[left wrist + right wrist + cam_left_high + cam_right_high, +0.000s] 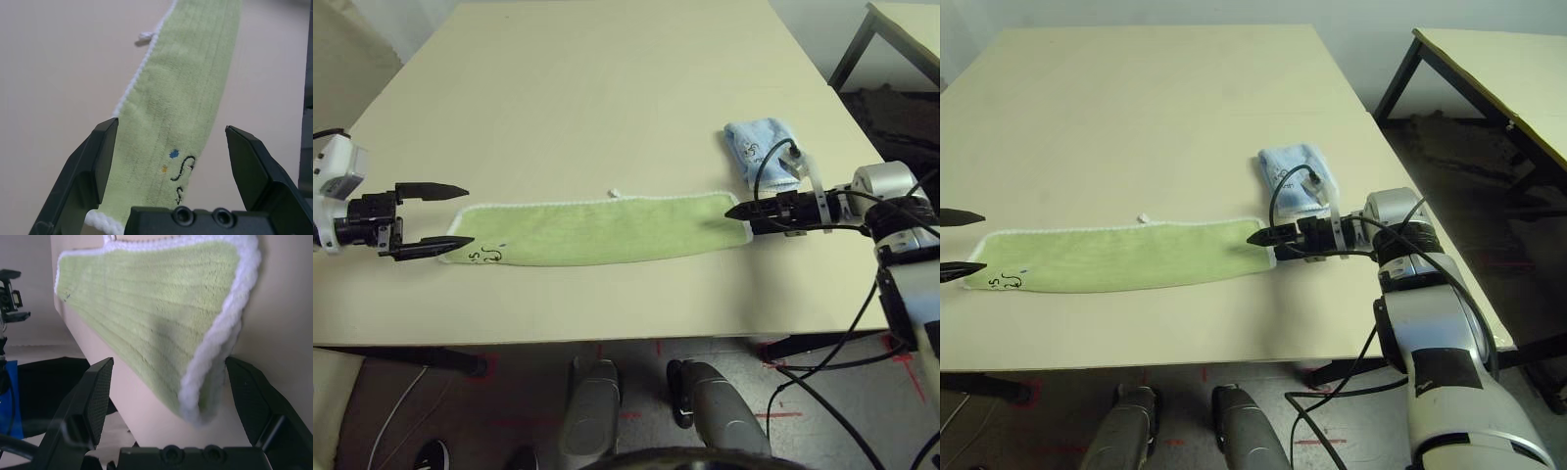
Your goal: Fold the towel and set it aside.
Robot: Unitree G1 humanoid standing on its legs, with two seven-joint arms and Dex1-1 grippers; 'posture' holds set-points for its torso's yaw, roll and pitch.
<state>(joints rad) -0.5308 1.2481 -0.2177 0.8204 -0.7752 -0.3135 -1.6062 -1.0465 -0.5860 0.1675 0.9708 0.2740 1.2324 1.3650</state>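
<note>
Cream-coloured table (607,88) takes up most of the head views, with a dark floor along the bottom and a second table (1508,59) in the upper right of the right eye view.

Next comes the towel (597,230). It is light green with a white stitched edge. It lies flat as one long, thin strip across the middle of the left eye view, near the front edge of the table. A tiny white tag (616,192) sticks out from its far edge, and a dark doodle (487,256) sits at its left end.

The right arm (1430,323) is silver and reaches in from the lower right. The right gripper (740,211) points left at the towel's right end. Its jaws are wide open, with the white-edged right corner of the towel between them in the right wrist view. It holds nothing.

The left gripper (450,215) is at the left side of the frame, pointing right at the towel's left end. Its jaws are wide open too. One black finger is above the strip's end and the lower one lies at the corner by the doodle. It holds nothing.

A small blue towel (759,147) lies folded on the table in the right part of the frame, just beyond the right gripper and apart from the green strip.
</note>
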